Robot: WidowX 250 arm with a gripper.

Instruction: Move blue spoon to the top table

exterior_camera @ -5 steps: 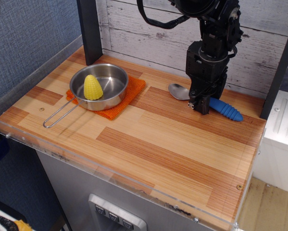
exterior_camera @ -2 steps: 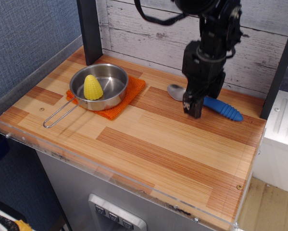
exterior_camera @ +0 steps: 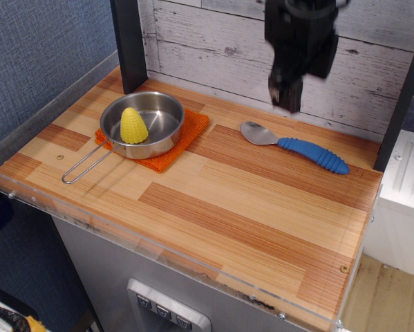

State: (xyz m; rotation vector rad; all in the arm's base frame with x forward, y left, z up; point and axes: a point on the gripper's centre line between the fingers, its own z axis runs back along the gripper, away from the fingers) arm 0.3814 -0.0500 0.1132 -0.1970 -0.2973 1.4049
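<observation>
While your arm hangs high at the back, the near half of the table [exterior_camera: 213, 228] lies bare wood behind its clear acrylic rim. Farther in, at about 10 o'clock from the table's middle, you have a steel pan [exterior_camera: 143, 124] holding a yellow corn cob [exterior_camera: 133, 125]; the pan sits on an orange cloth [exterior_camera: 186, 138], its wire handle pointing toward 7 o'clock. At about 2 o'clock lies the blue spoon [exterior_camera: 296, 146], flat on the table, silver bowl toward 10 o'clock and ribbed handle toward 4 o'clock. Your gripper [exterior_camera: 287, 97] hovers above and behind the spoon, clear of it, against the whitewashed plank wall [exterior_camera: 207, 41]. It is blurred, so you cannot tell how its jaws stand.
</observation>
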